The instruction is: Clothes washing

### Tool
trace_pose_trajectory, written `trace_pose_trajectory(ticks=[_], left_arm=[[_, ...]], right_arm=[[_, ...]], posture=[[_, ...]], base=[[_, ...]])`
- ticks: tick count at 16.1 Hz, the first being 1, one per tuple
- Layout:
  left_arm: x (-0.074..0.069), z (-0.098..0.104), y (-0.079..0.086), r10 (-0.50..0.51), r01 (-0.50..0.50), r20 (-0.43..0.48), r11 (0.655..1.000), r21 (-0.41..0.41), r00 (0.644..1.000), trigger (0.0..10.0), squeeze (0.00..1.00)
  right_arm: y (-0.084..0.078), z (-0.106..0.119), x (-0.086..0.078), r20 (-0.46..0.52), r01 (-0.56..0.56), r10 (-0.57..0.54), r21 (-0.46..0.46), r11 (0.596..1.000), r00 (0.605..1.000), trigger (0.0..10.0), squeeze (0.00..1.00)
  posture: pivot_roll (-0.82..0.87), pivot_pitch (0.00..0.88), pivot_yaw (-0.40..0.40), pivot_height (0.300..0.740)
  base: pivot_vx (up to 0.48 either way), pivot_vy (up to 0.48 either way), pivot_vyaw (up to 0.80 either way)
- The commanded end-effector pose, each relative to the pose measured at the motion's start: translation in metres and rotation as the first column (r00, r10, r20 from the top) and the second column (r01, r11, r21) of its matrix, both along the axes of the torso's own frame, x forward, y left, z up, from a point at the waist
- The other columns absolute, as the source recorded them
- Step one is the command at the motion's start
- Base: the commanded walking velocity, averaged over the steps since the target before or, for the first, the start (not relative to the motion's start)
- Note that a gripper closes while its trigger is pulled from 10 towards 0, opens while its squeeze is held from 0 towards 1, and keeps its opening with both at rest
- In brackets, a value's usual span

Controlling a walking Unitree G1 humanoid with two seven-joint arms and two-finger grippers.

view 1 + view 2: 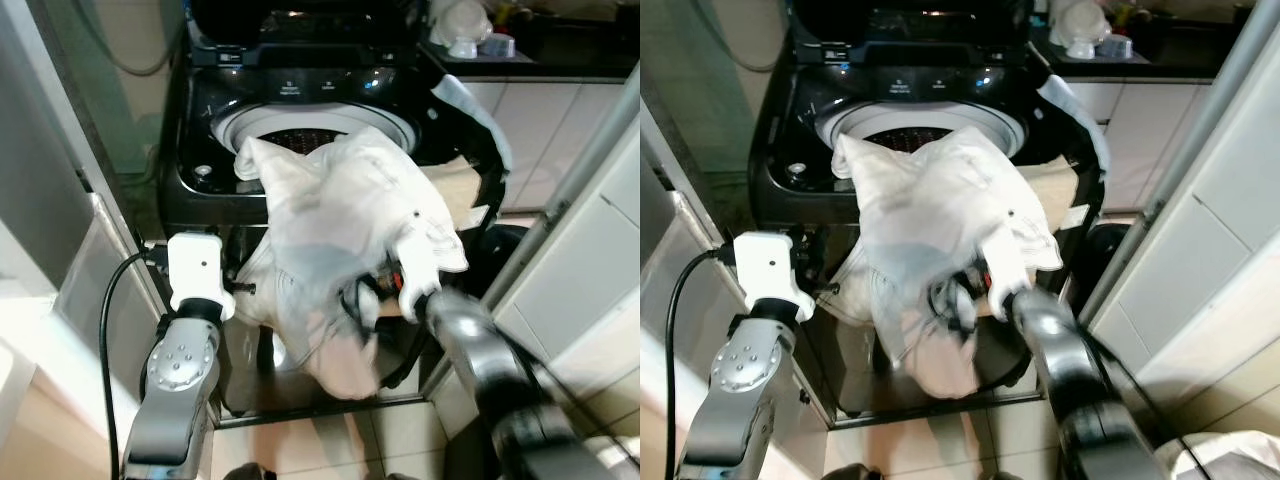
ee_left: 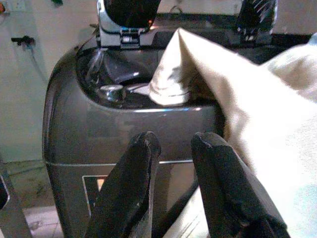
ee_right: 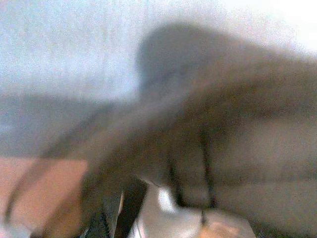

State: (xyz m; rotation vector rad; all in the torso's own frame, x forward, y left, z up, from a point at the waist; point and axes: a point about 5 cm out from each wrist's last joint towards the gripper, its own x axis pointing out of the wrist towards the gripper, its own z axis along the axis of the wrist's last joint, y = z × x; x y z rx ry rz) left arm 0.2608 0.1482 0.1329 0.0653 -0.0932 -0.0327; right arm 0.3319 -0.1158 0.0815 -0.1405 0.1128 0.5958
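Observation:
A black top-loading washing machine (image 1: 200, 140) stands before me with its lid up and its drum opening (image 1: 310, 135) showing. A large white garment (image 1: 330, 210) hangs from the drum's rim down over the machine's front. My right gripper (image 1: 360, 300) is buried in the lower folds of this garment and shut on it, with the cloth bunched about the fingers. In the right wrist view the fabric (image 3: 198, 99) is a close blur. My left gripper (image 2: 174, 141) is low at the machine's front left corner, open, with nothing between its fingers and the garment (image 2: 257, 114) just beside it.
A counter with white bowls (image 1: 465, 30) lies at the back right. White cabinet fronts (image 1: 590, 260) close in on the right, and a grey panel (image 1: 100, 280) stands on the left. A dark basket (image 1: 500, 250) sits between the machine and the cabinets. Pale floor tiles (image 1: 330, 440) show below.

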Motion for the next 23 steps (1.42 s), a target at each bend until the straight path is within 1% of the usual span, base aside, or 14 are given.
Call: trace_pose_trajectory(ticks=[1,2,4,5,7,8,11,13,14,17,19,20,21,23], left_arm=[[0.003,0.003,-0.003,-0.005,0.005,0.008,1.0,0.005,1.0,10.0,0.0],[0.003,0.003,-0.003,-0.005,0.005,0.009,1.0,0.004,1.0,10.0,0.0],[0.006,0.004,-0.003,-0.003,0.003,0.018,1.0,0.005,1.0,10.0,0.0],[0.006,0.005,-0.003,-0.002,0.002,0.019,1.0,0.004,1.0,10.0,0.0],[0.008,0.005,-0.004,0.0,0.0,0.022,1.0,0.001,1.0,10.0,0.0],[0.009,0.005,-0.005,0.0,0.0,0.023,1.0,-0.001,1.0,10.0,0.0],[0.012,0.004,-0.006,0.003,-0.003,0.026,1.0,-0.004,1.0,10.0,0.0],[0.013,0.004,-0.007,0.005,-0.004,0.027,1.0,-0.005,1.0,10.0,0.0],[0.013,0.004,-0.006,0.009,-0.009,0.029,1.0,-0.001,1.0,10.0,0.0],[0.015,0.003,-0.006,0.013,-0.014,0.026,0.999,0.033,1.0,10.0,0.0],[0.014,0.005,-0.008,0.011,-0.013,0.036,0.998,0.065,0.999,10.0,0.0],[0.012,0.004,-0.006,0.022,-0.025,0.035,0.996,0.083,0.999,10.0,0.0],[0.011,0.003,-0.006,0.029,-0.032,0.03,0.995,0.098,0.999,10.0,0.0],[0.01,-0.004,-0.007,0.044,-0.041,-0.022,0.989,0.141,0.999,10.0,0.0]], right_arm=[[-0.002,0.015,0.013,0.074,0.049,-0.048,-0.003,0.999,0.996,10.0,0.0],[-0.002,0.021,0.018,0.094,0.062,-0.06,-0.013,0.998,0.994,10.0,0.0],[0.0,0.061,0.04,0.218,0.073,-0.071,-0.004,0.997,0.973,10.0,0.0],[0.001,0.069,0.043,0.24,0.072,-0.07,0.001,0.997,0.968,10.0,0.0],[0.004,0.116,0.062,0.352,0.077,-0.082,0.028,0.997,0.932,10.0,0.0],[0.007,0.137,0.07,0.399,0.093,-0.084,-0.004,0.996,0.913,10.0,0.0],[0.009,0.186,0.083,0.506,0.193,-0.152,-0.031,0.981,0.849,10.0,0.0],[-0.001,0.215,0.087,0.583,0.345,-0.289,0.016,0.938,0.759,10.0,0.0],[-0.005,0.229,0.089,0.649,0.464,-0.347,-0.01,0.886,0.677,10.0,0.0],[-0.003,0.232,0.091,0.678,0.545,-0.348,-0.092,0.834,0.648,10.0,0.0],[-0.001,0.24,0.091,0.743,0.626,-0.353,-0.112,0.772,0.569,10.0,0.0],[0.0,0.244,0.09,0.804,0.685,-0.313,-0.153,0.713,0.505,10.0,0.0],[0.001,0.243,0.091,0.793,0.685,-0.318,-0.164,0.71,0.52,10.0,0.0],[0.007,0.235,0.093,0.702,0.629,-0.371,-0.14,0.765,0.608,10.0,0.0]], posture=[[0.0,0.0,-0.024,0.726],[0.0,0.0,-0.026,0.726],[0.01,0.0,-0.032,0.726],[0.01,0.0,-0.032,0.726],[0.01,0.0,-0.038,0.726],[0.01,0.0,-0.041,0.726],[0.01,0.0,-0.045,0.726],[0.02,0.0,-0.047,0.726],[0.02,0.0,-0.042,0.726],[0.03,0.0,-0.035,0.726],[0.05,0.0,-0.041,0.726],[0.05,0.0,-0.047,0.726],[0.06,0.0,-0.053,0.726],[0.07,0.0,-0.067,0.726]], base=[[0.0,0.0,0.0],[0.0,0.0,0.0],[0.0,0.0,0.0],[0.0,0.0,0.0],[0.0,0.0,0.0],[0.0,0.0,0.0],[0.0,0.0,0.0],[0.0,0.0,0.0],[0.0,0.0,0.0],[0.0,0.0,0.0],[0.0,0.0,0.0],[0.0,0.0,0.0],[0.0,0.0,0.0],[0.0,0.0,0.0]])
